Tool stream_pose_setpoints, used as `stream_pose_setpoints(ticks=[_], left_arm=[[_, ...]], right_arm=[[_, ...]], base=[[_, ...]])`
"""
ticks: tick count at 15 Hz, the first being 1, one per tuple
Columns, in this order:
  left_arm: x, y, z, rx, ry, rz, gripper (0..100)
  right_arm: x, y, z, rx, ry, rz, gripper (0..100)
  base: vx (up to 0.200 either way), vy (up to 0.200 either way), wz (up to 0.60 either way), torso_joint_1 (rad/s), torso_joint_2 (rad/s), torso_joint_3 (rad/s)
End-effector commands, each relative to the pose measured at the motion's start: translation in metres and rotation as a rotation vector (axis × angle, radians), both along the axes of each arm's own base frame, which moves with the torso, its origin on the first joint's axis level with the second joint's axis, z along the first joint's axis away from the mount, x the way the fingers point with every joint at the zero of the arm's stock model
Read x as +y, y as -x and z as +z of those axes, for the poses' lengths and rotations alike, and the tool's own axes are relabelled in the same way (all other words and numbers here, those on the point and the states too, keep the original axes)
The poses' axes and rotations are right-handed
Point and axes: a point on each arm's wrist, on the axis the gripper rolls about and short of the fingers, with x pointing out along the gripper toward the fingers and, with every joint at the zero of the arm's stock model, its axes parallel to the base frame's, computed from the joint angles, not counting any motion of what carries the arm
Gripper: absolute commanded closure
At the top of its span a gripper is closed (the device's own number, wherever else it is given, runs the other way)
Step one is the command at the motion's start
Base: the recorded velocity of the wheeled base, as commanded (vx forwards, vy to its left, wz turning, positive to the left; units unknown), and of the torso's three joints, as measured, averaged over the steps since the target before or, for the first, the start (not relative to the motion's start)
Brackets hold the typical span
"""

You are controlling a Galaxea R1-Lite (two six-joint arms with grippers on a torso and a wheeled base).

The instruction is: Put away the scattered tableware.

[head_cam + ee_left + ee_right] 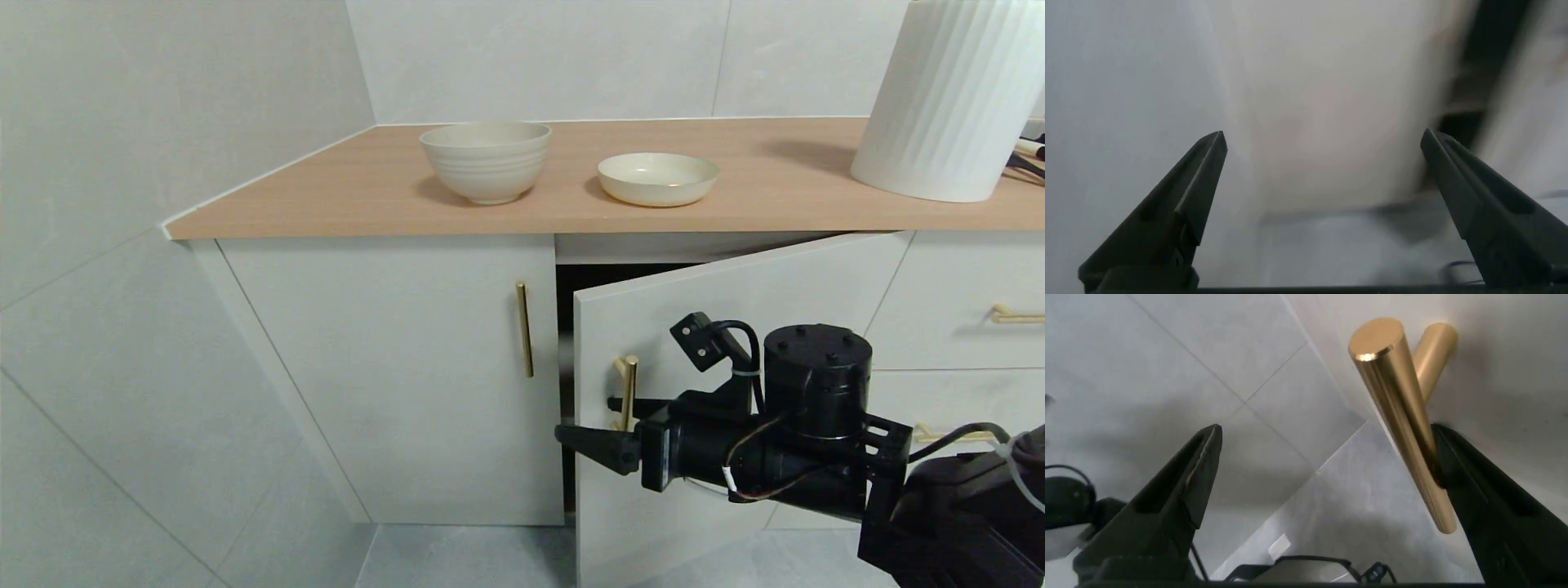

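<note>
- bowl (486, 161) and shallow dish (657, 178) stand side by side, apart, on the table (326, 196);
- right gripper (589, 418): fingers spread, the ajar cabinet door's (735, 294) gold handle (1396, 400) between them;
- left gripper (1323, 139): fingers spread, holding nothing

1. The black right gripper (1324, 437) is seen with its two tapered fingers (1180, 494) spread wide apart.
2. A brass-coloured cylindrical metal bar handle (1398, 404) is held in the gap, close against one finger; contact cannot be told.
3. The handle is fixed by a brass post (1435, 345) to a flat white cabinet door (1515, 376).
4. Pale grey tiles (1200, 351) with thin joint lines are seen behind.
</note>
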Motion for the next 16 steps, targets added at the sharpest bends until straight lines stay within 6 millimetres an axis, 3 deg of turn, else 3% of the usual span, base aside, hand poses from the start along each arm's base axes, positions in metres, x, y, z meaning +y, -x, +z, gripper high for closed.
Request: stream_pose_setpoints(ticks=[1,2,3,4,5,8,10,12,13,16], left_arm=[[-0.004,-0.002,0.063,0.042,0.005,-0.18,0],[-0.006,-0.025,0.095,0.116,0.013,-0.276,0],[-0.007,-0.045,0.11,0.18,0.023,-0.339,0],[-0.007,-0.049,0.112,0.192,0.025,-0.35,0],[-0.011,-0.098,0.119,0.358,0.059,-0.47,0],[-0.034,-0.182,0.111,0.496,0.124,-0.597,0],[-0.053,-0.214,0.105,0.49,0.214,-0.628,0],[-0.071,-0.23,0.097,0.489,0.302,-0.629,0],[-0.075,-0.231,0.091,0.491,0.299,-0.649,100],[-0.1,-0.232,0.082,0.537,0.277,-0.744,100]], right_arm=[[-0.007,0.008,0.0,-0.002,-0.005,0.001,0],[-0.009,0.011,-0.003,-0.018,-0.019,0.003,0],[-0.01,0.014,-0.004,-0.027,-0.024,0.006,0],[-0.01,0.014,-0.005,-0.026,-0.023,0.006,0],[-0.009,0.016,-0.003,-0.036,-0.031,0.014,0],[-0.011,0.023,-0.004,-0.031,-0.026,0.026,0],[-0.01,0.023,-0.004,-0.031,-0.024,0.027,0],[-0.007,0.026,-0.005,-0.029,-0.02,0.041,0],[-0.007,0.026,-0.005,-0.029,-0.02,0.038,0],[-0.008,0.026,-0.005,-0.03,-0.02,0.033,0]], base=[[0.0,0.0,0.0,0.0,0.0,0.0],[0.0,0.0,0.0,0.0,0.0,0.0],[0.0,0.0,0.0,0.0,0.0,0.0],[0.0,0.0,0.0,0.0,0.0,0.0],[0.0,0.0,0.0,0.0,0.0,0.0],[0.0,0.0,0.0,0.0,0.0,0.0],[0.0,0.0,0.0,0.0,0.0,0.0],[0.0,0.0,0.0,0.0,0.0,0.0],[0.0,0.0,0.0,0.0,0.0,0.0],[0.0,0.0,0.0,0.0,0.0,0.0]])
